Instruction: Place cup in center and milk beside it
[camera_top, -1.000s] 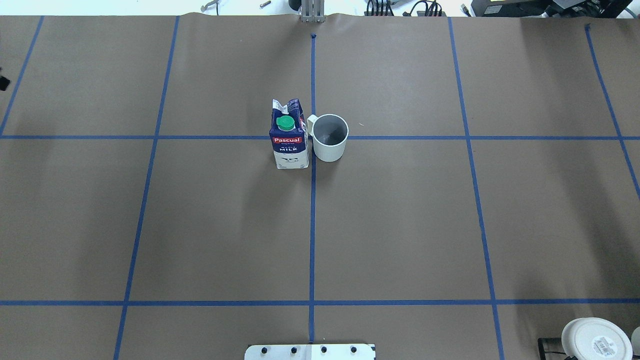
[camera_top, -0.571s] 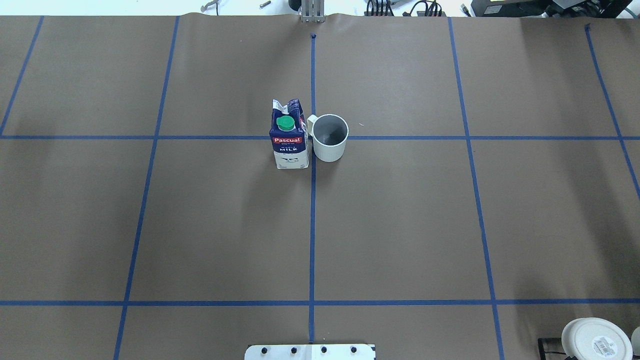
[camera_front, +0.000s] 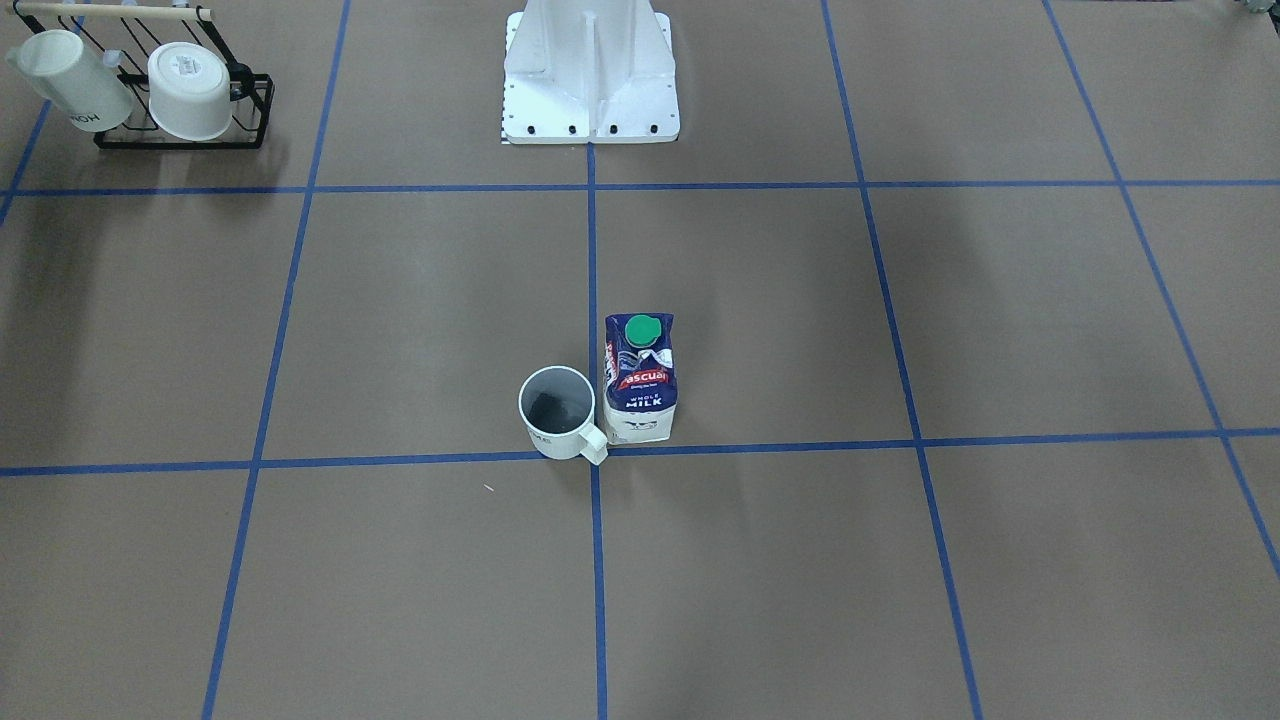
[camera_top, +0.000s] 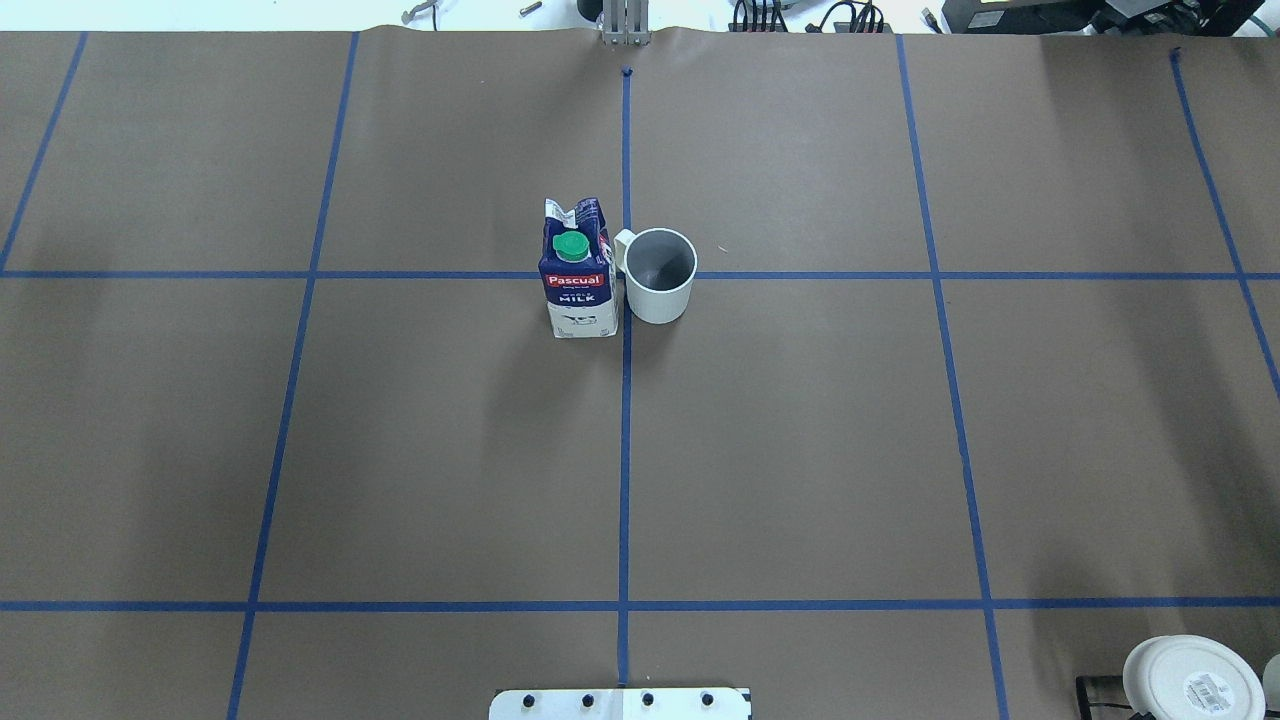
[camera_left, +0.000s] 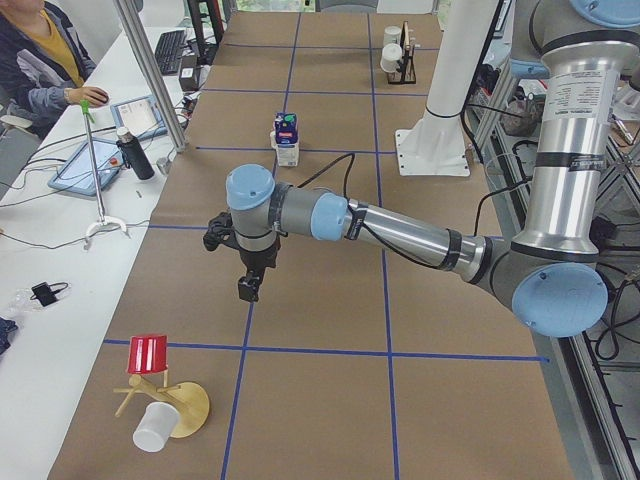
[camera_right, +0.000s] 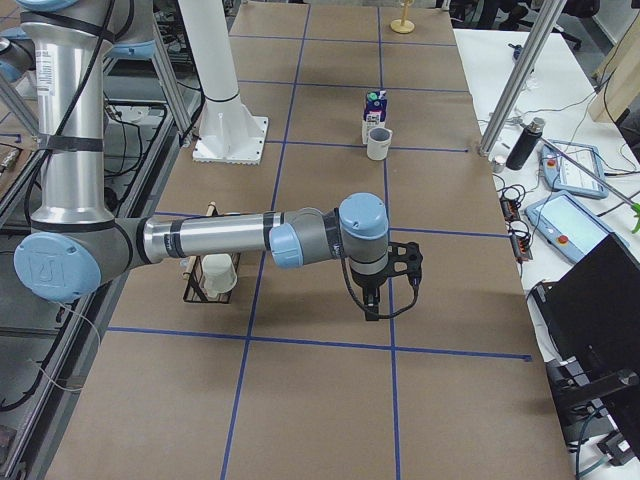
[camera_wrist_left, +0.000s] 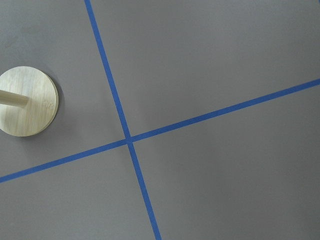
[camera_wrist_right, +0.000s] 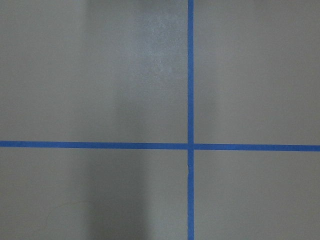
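Note:
The cup (camera_top: 660, 275), a small white mug with a dark grey inside, stands upright at the table's central tape cross, its handle toward the carton. The milk (camera_top: 578, 270), a navy and white carton with a green cap, stands upright right beside it, touching or nearly so. Both also show in the front view, cup (camera_front: 557, 412) and milk (camera_front: 641, 385). My left gripper (camera_left: 247, 285) hangs over bare table near the left end, far from both. My right gripper (camera_right: 372, 305) hangs over the right end. I cannot tell whether either is open or shut.
A black rack (camera_front: 180, 135) with two white mugs stands near the robot base (camera_front: 590, 75) on my right side. A wooden stand (camera_left: 175, 405) with a red cup (camera_left: 148, 354) and a white cup (camera_left: 154, 428) lies at the left end; its disc shows in the left wrist view (camera_wrist_left: 27, 107).

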